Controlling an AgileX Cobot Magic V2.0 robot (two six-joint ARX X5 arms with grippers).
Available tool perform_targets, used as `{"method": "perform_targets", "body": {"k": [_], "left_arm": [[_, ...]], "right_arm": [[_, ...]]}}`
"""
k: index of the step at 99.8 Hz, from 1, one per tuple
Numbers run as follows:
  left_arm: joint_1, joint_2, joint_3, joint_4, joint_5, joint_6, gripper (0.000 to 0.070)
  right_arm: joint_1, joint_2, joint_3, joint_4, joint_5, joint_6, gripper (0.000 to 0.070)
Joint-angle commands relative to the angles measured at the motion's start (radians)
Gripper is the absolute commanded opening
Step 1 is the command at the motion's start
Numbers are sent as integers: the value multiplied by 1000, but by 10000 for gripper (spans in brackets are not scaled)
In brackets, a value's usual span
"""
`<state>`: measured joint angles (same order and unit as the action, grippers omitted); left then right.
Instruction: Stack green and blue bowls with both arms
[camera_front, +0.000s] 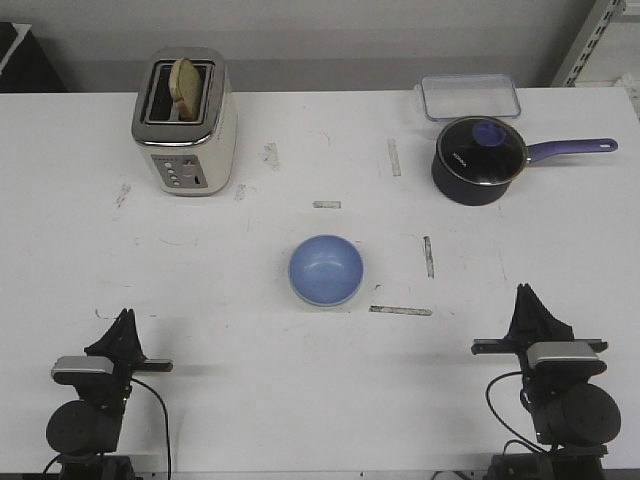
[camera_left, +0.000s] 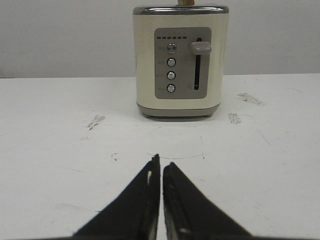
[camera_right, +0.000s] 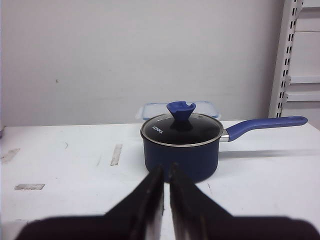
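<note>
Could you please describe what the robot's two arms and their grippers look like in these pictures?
Both arms are black, with rounded dark joint housings and a grey block on each wrist. The left gripper and right gripper end in matte black, wedge-shaped jaws tapering to points. Thin black cables loop beside each base. No markings are legible.

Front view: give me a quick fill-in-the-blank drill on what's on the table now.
1. The bowl showing at the table's centre is coloured ____.
2. The toaster holds a slice of ____.
3. The pot has its glass ____ on.
4. The left tool and right tool both have their fingers ____.

Missing words: blue; bread; lid; shut
</note>
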<state>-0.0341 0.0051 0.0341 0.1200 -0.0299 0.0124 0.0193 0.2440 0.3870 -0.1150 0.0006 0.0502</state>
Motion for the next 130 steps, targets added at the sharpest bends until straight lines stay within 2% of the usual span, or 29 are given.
{"method": "perform_targets", "body": {"k": [1,91,130], "left_arm": [[0,-2,-22,15,-3,2,1],[0,-2,-22,14,-3,2,1],[0,-2,-22,12,-3,2,1]], "right_arm": [[1,-1,4,10,0,-2,13],[0,-29,-10,-2,0,-2,13],[-26,-190,-298,138,-2,-3,13]]}}
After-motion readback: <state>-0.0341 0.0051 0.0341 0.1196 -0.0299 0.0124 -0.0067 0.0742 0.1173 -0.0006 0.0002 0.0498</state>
